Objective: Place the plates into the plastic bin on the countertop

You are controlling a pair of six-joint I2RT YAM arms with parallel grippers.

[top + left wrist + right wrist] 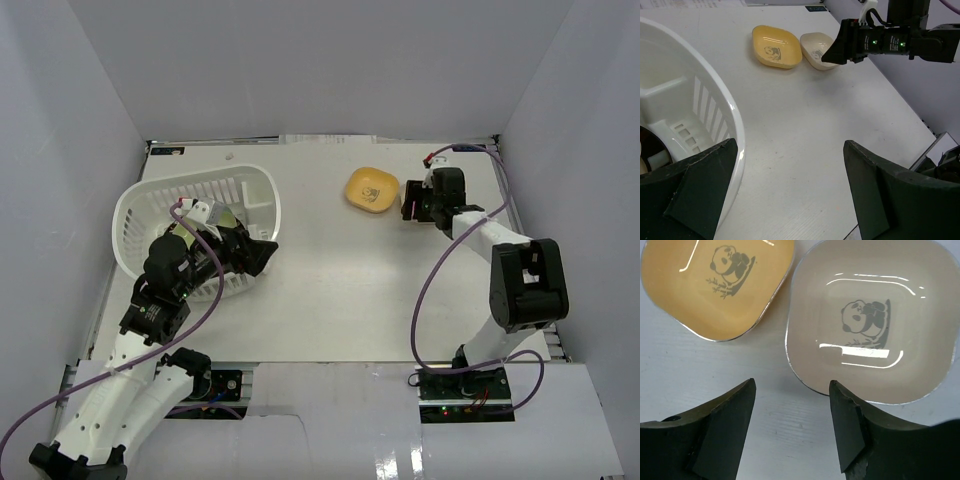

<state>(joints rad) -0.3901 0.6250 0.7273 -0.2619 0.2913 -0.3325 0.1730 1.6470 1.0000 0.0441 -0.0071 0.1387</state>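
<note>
The white slotted bin [150, 200] stands at the left; its rim [715, 95] shows in the left wrist view. My left gripper [258, 255] [790, 185] is open and empty, just right of the bin's rim. A yellow panda plate [371, 189] [776, 46] [715, 280] and a cream panda plate [816, 50] [870, 320] lie side by side at the far right. My right gripper [408, 200] [837, 47] [792, 390] is open, low over the cream plate's near edge, holding nothing. My left arm hides most of the bin's contents.
The countertop [340, 300] is walled by pale panels at the back and both sides. The right arm's purple cable [430, 290] loops over the right side. Something pale green [228, 219] shows inside the bin.
</note>
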